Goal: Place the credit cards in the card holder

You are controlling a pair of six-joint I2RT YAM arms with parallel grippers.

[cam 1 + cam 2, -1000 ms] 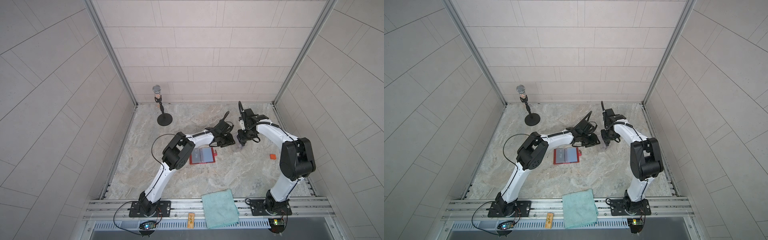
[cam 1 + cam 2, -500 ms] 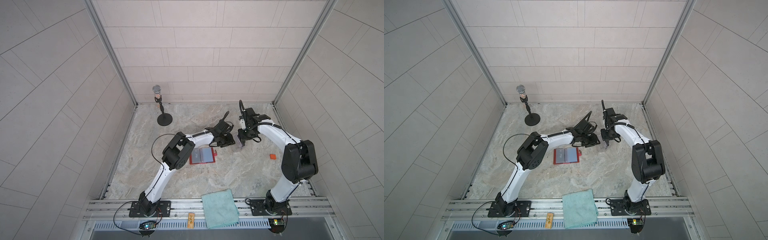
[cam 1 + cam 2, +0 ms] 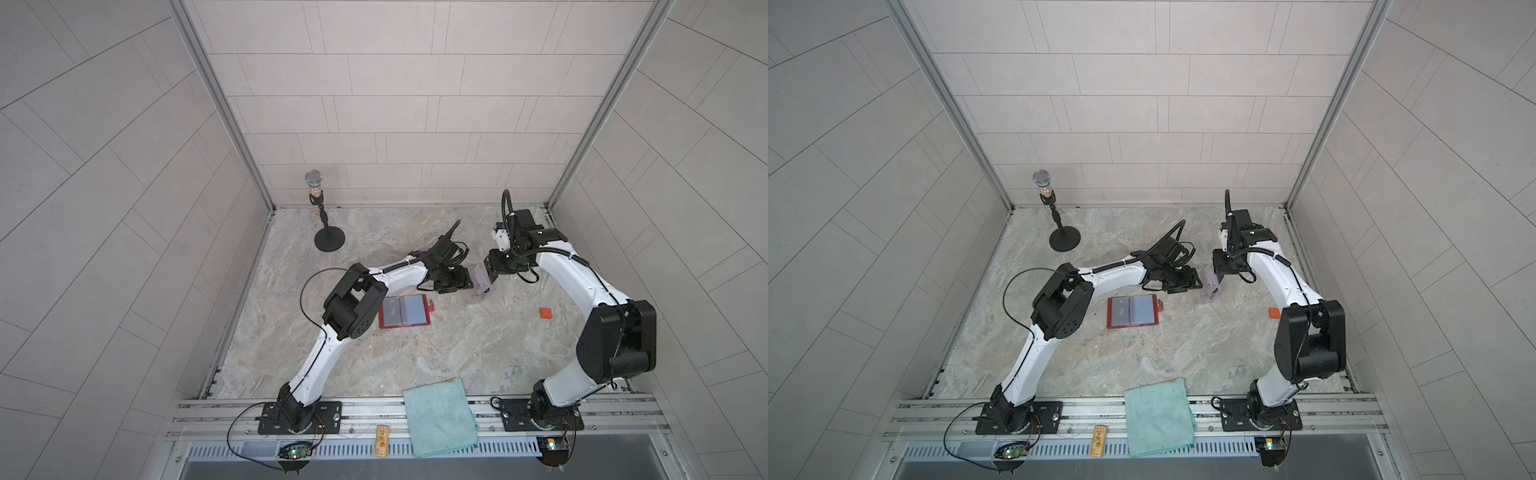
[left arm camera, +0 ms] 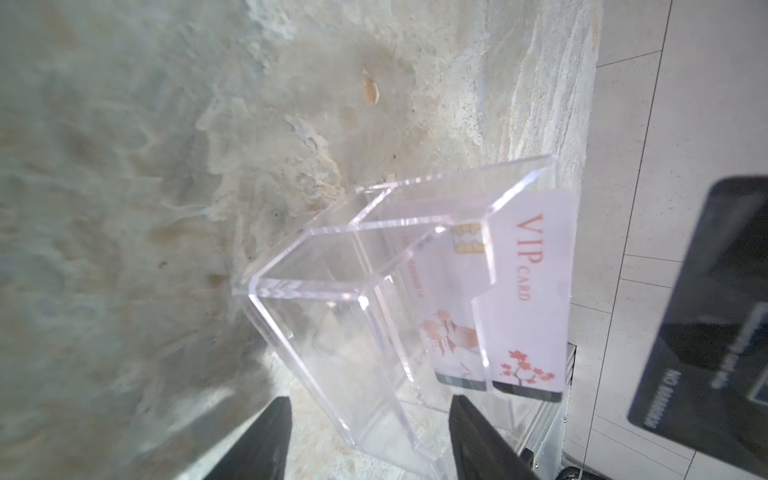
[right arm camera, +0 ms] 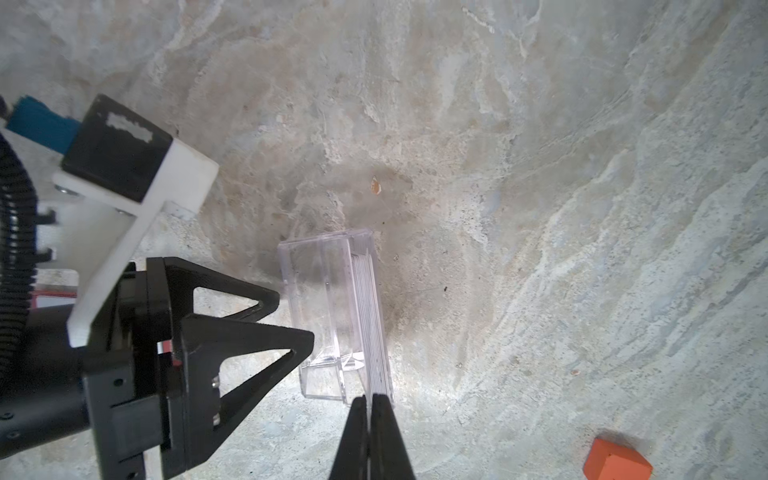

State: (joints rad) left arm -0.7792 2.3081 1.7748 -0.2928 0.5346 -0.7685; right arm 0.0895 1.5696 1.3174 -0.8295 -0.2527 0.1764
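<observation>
The card holder [image 3: 405, 311] [image 3: 1133, 311], a red wallet, lies open and flat with its clear sleeves up. Behind it to the right stands a small clear plastic box [image 3: 481, 283] [image 4: 365, 299] holding pale VIP credit cards [image 4: 528, 291] upright in a stack [image 5: 372, 324]. My left gripper [image 4: 370, 440] [image 3: 467, 282] is open, one finger on either side of the box's near end with gaps showing. My right gripper [image 5: 369, 401] [image 3: 490, 277] is shut at the top of the stack. A black card [image 4: 706, 316] hangs clear of the box, pinched edge-on in it.
An orange block [image 3: 545, 313] [image 5: 615, 461] lies on the stone floor right of the box. A microphone on a round stand [image 3: 328, 237] is at the back left. A teal cloth [image 3: 440, 415] drapes over the front rail. Tiled walls close three sides.
My left gripper's jaws have spread wider around the clear box. My right gripper has closed at the card stack. My left arm has hardly shifted, but my right arm has moved back and to the right, away from the box.
</observation>
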